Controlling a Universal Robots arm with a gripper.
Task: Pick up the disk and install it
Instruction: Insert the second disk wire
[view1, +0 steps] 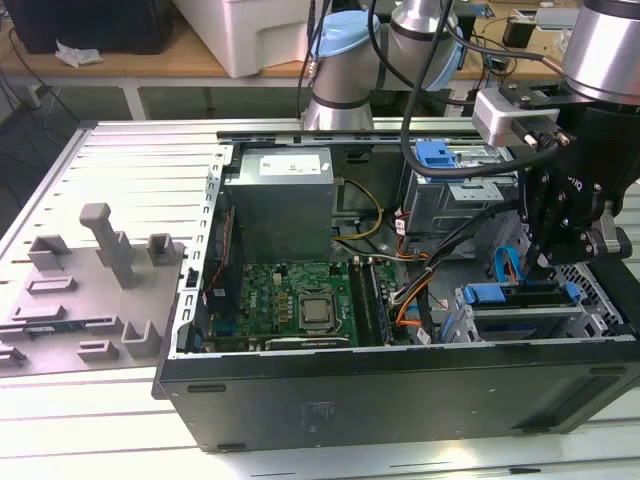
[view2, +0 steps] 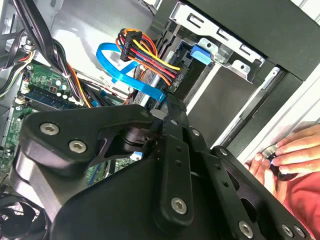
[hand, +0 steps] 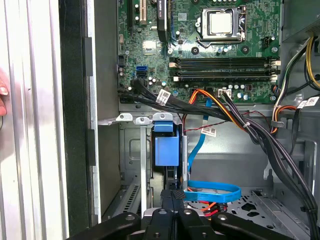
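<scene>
The disk sits in the grey drive cage at the front corner of the open computer case, on the exterior view's right. Its long black top edge, with blue pieces at the ends, faces up. My gripper hangs over the black part of that edge, by the cables, its tips at or just above it. In the first wrist view the two black fingers lie together with nothing between them, and the disk's blue carrier stands just beyond them in the cage. The second wrist view has the fingers meeting beside a black drive body with a power plug.
A blue flat cable loops beside the fingers, with bundled wires next to it. Motherboard, grey power supply box and blue latch fill the case. A person's hands are beside the case. Grey fixtures stand at the exterior view's left.
</scene>
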